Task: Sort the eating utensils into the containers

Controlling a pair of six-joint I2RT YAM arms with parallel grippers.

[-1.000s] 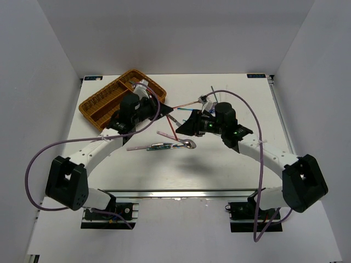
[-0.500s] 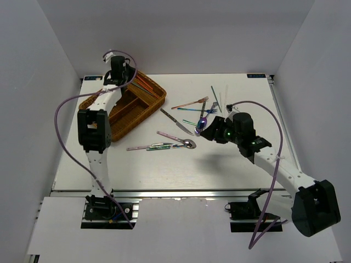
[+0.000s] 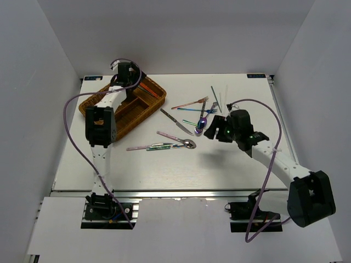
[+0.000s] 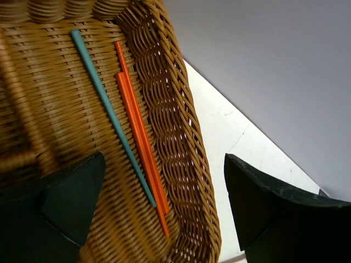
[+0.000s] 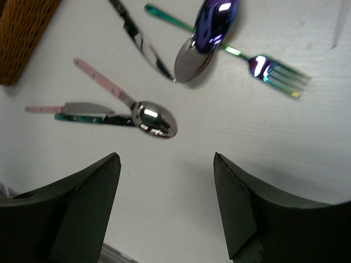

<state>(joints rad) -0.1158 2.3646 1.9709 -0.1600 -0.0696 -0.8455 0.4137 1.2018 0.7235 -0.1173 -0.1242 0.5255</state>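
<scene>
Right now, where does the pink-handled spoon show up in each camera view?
Top external: pink-handled spoon near picture centre, bowl to the right.
Left wrist: not in it.
Right wrist: left of centre, bowl to the right.
Shared landmark: the wicker tray, upper left in top external, left half of left wrist, top-left corner of right wrist.

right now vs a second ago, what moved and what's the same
The left gripper swung out over the far end of the wicker tray, open; the orange chopsticks went from table to tray. The right gripper drew back off the utensil pile, open, empty. The pink-handled spoon stayed put.
</scene>
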